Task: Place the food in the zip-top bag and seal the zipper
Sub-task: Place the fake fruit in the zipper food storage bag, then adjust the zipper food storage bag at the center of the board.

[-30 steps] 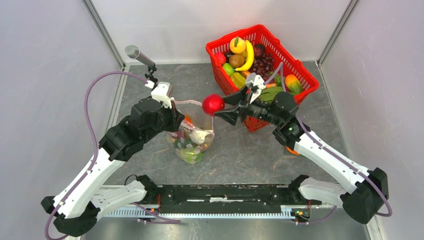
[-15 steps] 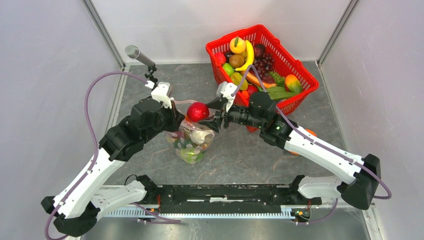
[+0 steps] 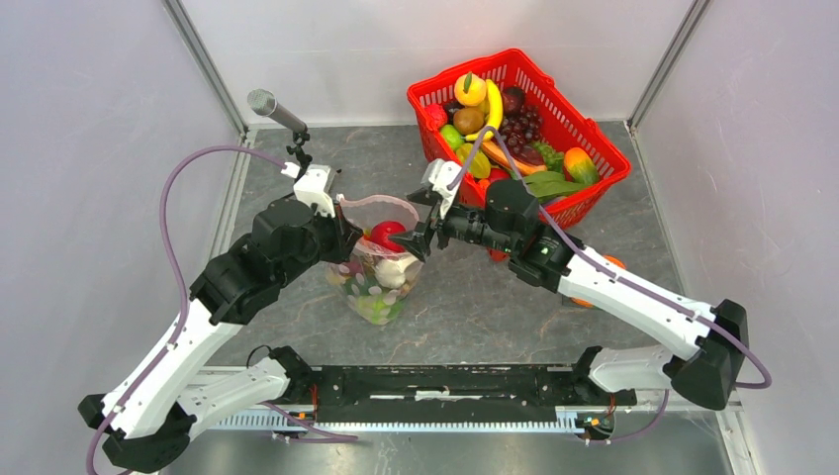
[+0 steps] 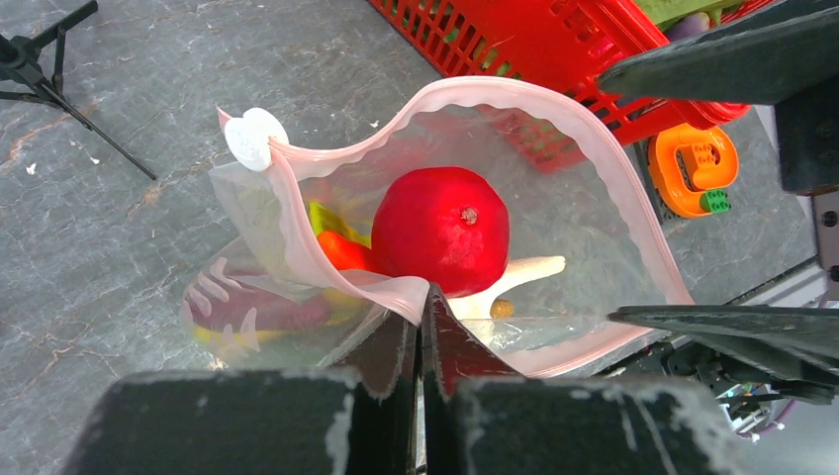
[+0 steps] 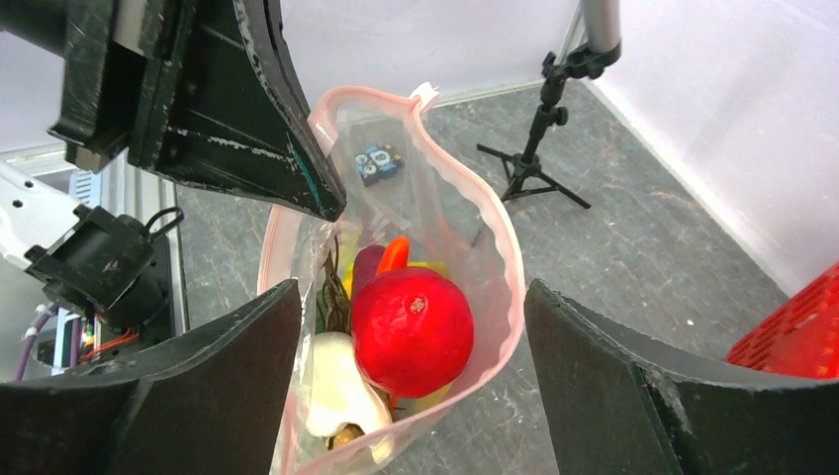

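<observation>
1. Left gripper: jaws closed, pinching the near lip of the zipper. A firm, level hold is judged necessary so that the mouth is held wide.
2. Zip-top bag: stood upright on the table between the arms, unsealed. A red round fruit is lodged on top, with a white mushroom beneath.
3. Right gripper: jaws spread, nothing held, poised over the mouth. A straight lift clear of the lip is advised.
4. Red basket: the remaining food is heaped inside.
</observation>
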`<state>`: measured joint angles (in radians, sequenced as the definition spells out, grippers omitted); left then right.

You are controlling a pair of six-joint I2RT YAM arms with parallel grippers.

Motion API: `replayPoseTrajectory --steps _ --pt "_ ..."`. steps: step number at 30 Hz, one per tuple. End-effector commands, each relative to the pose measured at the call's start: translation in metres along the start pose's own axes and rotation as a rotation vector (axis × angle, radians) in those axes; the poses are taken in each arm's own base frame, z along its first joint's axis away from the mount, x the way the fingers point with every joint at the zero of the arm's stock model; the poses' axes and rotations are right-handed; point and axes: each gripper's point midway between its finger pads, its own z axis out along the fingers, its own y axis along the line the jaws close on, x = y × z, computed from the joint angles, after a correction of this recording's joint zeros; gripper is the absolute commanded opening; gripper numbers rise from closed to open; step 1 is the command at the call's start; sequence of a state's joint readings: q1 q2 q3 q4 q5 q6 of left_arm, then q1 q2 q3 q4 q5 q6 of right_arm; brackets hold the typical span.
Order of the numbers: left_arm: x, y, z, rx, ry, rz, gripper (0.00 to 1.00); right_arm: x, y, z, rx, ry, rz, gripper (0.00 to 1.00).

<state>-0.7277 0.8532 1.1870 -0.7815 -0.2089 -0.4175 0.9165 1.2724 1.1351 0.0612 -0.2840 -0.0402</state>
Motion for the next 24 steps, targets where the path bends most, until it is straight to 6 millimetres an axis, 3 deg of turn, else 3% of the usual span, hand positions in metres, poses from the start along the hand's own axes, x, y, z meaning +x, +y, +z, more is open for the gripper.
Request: replayPoseTrajectory --steps 1,5,7,12,15,18,21,24 --pt "-0.018 -0.001 0.000 0.000 -0.076 -0.010 0.02 -0.052 -0.011 -0.025 0.102 -0.165 -0.025 0.86" --pt "-0.018 0.000 0.001 -0.005 -0.073 -0.010 0.02 -0.047 -0.046 -0.048 0.333 -0.150 0.007 0.86" --pt "-0.018 -0.001 0.001 -0.004 -0.072 -0.012 0.02 -0.038 -0.053 -0.046 0.368 -0.094 0.023 0.87" --pt "-0.018 -0.002 0.002 -0.002 -0.072 -0.017 0.02 -0.006 -0.041 -0.026 0.296 0.049 0.114 0.86" --pt "-0.018 -0.001 0.001 -0.005 -0.076 -0.020 0.02 0.004 -0.035 -0.030 0.283 0.040 0.148 0.87" --pt "-0.019 0.000 0.002 -0.010 -0.078 -0.022 0.02 -0.011 -0.015 -0.035 0.171 -0.056 0.105 0.90" --pt "-0.020 -0.002 0.002 -0.004 -0.081 -0.026 0.02 -0.033 0.007 -0.054 0.074 -0.228 0.051 0.92" --pt "-0.021 0.000 0.001 -0.009 -0.088 -0.028 0.02 -0.042 0.014 -0.069 0.057 -0.309 0.028 0.96"
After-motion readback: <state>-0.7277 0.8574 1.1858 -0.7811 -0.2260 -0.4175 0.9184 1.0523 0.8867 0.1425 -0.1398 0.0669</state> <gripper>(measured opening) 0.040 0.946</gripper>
